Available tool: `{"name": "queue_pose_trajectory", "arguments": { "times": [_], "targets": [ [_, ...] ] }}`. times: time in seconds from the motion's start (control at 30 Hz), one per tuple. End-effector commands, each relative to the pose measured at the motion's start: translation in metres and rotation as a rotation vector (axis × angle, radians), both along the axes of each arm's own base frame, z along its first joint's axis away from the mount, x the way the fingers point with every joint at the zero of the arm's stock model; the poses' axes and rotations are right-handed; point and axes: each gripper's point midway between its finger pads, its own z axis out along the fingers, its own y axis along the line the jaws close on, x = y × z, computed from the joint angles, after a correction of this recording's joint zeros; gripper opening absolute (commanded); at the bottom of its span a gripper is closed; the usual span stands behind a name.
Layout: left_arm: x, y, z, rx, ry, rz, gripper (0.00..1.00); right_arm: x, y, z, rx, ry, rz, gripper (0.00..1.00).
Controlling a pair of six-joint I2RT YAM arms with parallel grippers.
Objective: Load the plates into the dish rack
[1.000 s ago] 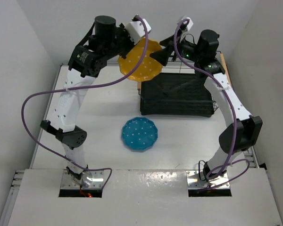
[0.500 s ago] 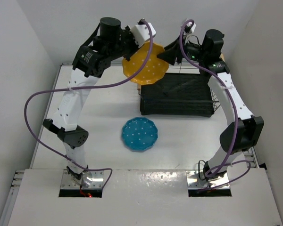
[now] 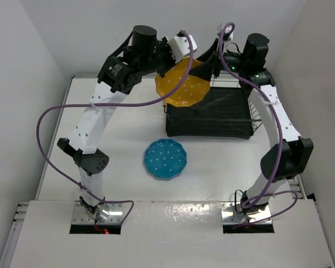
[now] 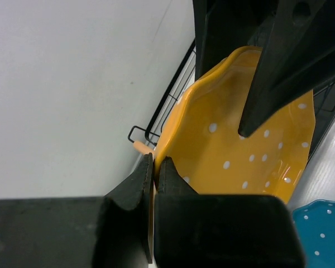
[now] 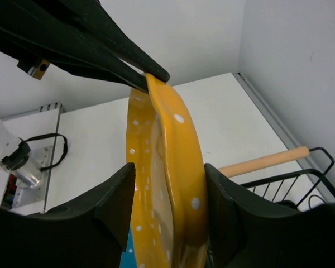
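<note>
Nearest to me, just beyond the two arm bases, the teal plate [image 3: 164, 159] lies flat on the white worktop [image 3: 117, 139], face up. It is well apart from both hands and short of the rack. Nothing touches it.

Behind it and a little to the right sits the rack [image 3: 209, 117], a black wire basket with its long side towards me. From the top view I see no plate in it.

Farther back, both arms arch up and meet over the rack's far left corner, and the yellow plate [image 3: 184, 84] hangs between them, clear of the worktop. It is tipped up steeply, its dotted face turned towards the top camera. In that view it overlaps the rack's far left corner.

My left hand [image 4: 156, 162] is clamped on the plate's rim. In its wrist view the two fingers [image 4: 135, 181] are pinched together with the scalloped edge between them. The rack's wires and one end of a wooden handle [image 4: 138, 146] show past the plate.

My right hand [image 5: 168, 167] comes in from the other side and straddles the same plate. Its wrist view sees the plate edge-on, with one finger along each face and both lying close against it. I cannot tell whether they are actually pressing or only standing beside it. The same wooden handle [image 5: 265, 162] and a corner of the rack's wire show beyond the plate.

Behind everything there is only plain white wall.
</note>
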Motion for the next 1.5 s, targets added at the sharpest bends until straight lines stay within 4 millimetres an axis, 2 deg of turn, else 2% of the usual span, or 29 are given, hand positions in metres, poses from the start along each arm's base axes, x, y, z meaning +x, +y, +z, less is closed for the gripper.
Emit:
{"name": "queue_pose_trajectory", "arguments": {
  "times": [0.0,0.03,0.07,0.1,0.13,0.23,0.33,0.47,0.5,0.53,0.57,0.6,0.63,0.67,0.7,0.73,0.77,0.8,0.83,0.87,0.97,1.0,1.07,1.1,1.17,1.2,1.27,1.37,1.47],
  "targets": [
    [-0.003,-0.012,0.063,-0.131,-0.187,-0.037,0.0,-0.012,-0.005,-0.006,-0.066,-0.01,0.051,0.51],
    [-0.005,-0.015,0.063,-0.124,-0.194,-0.048,0.0,-0.014,-0.006,0.002,-0.079,-0.036,0.047,0.51],
    [-0.004,-0.019,0.058,-0.12,-0.185,-0.059,0.0,-0.005,-0.01,-0.001,-0.122,-0.103,0.002,0.5],
    [-0.008,-0.025,0.059,-0.116,-0.19,-0.081,0.0,-0.011,-0.011,-0.019,-0.169,-0.052,0.003,0.48],
    [-0.008,-0.025,0.059,-0.116,-0.19,-0.082,0.0,-0.009,-0.014,-0.018,-0.198,-0.067,-0.034,0.46],
    [-0.01,-0.033,0.054,-0.106,-0.188,-0.105,0.0,-0.006,-0.021,-0.032,-0.256,-0.069,-0.08,0.24],
    [-0.01,-0.04,0.046,-0.096,-0.173,-0.115,0.0,-0.004,-0.025,-0.039,-0.282,-0.072,-0.112,0.23],
    [-0.009,-0.046,0.041,-0.077,-0.178,-0.128,0.0,0.004,-0.034,-0.049,-0.315,-0.093,-0.159,0.0],
    [-0.009,-0.046,0.041,-0.077,-0.178,-0.128,0.0,0.012,-0.037,-0.047,-0.32,-0.122,-0.189,0.0],
    [-0.01,-0.052,0.037,-0.072,-0.171,-0.138,0.0,0.015,-0.041,-0.03,-0.303,-0.199,-0.213,0.0],
    [-0.008,-0.051,0.039,-0.07,-0.185,-0.127,0.0,0.018,-0.045,-0.051,-0.305,-0.163,-0.221,0.0],
    [-0.004,-0.052,0.035,-0.062,-0.179,-0.117,0.0,0.029,-0.05,-0.037,-0.28,-0.26,-0.254,0.0],
    [-0.003,-0.052,0.037,-0.069,-0.187,-0.116,0.0,0.027,-0.052,-0.045,-0.271,-0.274,-0.262,0.0],
    [-0.005,-0.055,0.039,-0.074,-0.195,-0.115,0.0,0.036,-0.053,-0.019,-0.21,-0.436,-0.301,0.0],
    [-0.001,-0.056,0.034,-0.066,-0.188,-0.106,0.0,0.04,-0.064,-0.011,-0.188,-0.475,-0.335,0.0],
    [0.001,-0.054,0.034,-0.064,-0.189,-0.094,0.0,0.041,-0.067,-0.014,-0.125,-0.398,-0.346,0.0],
    [-0.002,-0.059,0.037,-0.072,-0.198,-0.102,0.04,0.049,-0.082,0.016,-0.075,-0.522,-0.386,0.0],
    [-0.002,-0.059,0.039,-0.078,-0.205,-0.102,0.08,0.053,-0.084,0.022,-0.05,-0.528,-0.381,0.0],
    [-0.001,-0.058,0.039,-0.077,-0.206,-0.093,0.13,0.046,-0.076,0.023,0.008,-0.445,-0.322,0.0],
    [0.002,-0.06,0.037,-0.078,-0.207,-0.093,0.16,0.055,-0.096,0.035,0.026,-0.535,-0.349,0.0],
    [0.006,-0.061,0.032,-0.078,-0.193,-0.081,0.27,0.056,-0.11,0.05,0.08,-0.559,-0.325,0.0],
    [0.006,-0.062,0.035,-0.084,-0.2,-0.081,0.35,0.056,-0.113,0.056,0.089,-0.599,-0.313,0.0],
    [0.007,-0.061,0.034,-0.09,-0.194,-0.068,0.53,0.06,-0.125,0.053,0.111,-0.558,-0.31,0.0],
    [0.012,-0.063,0.024,-0.075,-0.178,-0.06,0.63,0.063,-0.127,0.054,0.114,-0.569,-0.309,0.0],
    [0.012,-0.064,0.026,-0.091,-0.177,-0.057,0.7,0.067,-0.14,0.049,0.098,-0.558,-0.32,0.0],
    [0.018,-0.062,0.021,-0.093,-0.162,-0.045,0.78,0.071,-0.146,0.044,0.092,-0.545,-0.329,0.0],
    [0.022,-0.057,0.023,-0.11,-0.157,-0.023,0.79,0.072,-0.154,0.038,0.064,-0.548,-0.33,0.0],
    [0.037,-0.043,0.011,-0.112,-0.117,0.036,0.79,0.077,-0.171,0.015,0.004,-0.503,-0.348,0.0],
    [0.052,-0.012,-0.006,-0.091,-0.057,0.114,0.79,0.077,-0.185,-0.008,-0.05,-0.47,-0.381,0.0]
  ]
}}
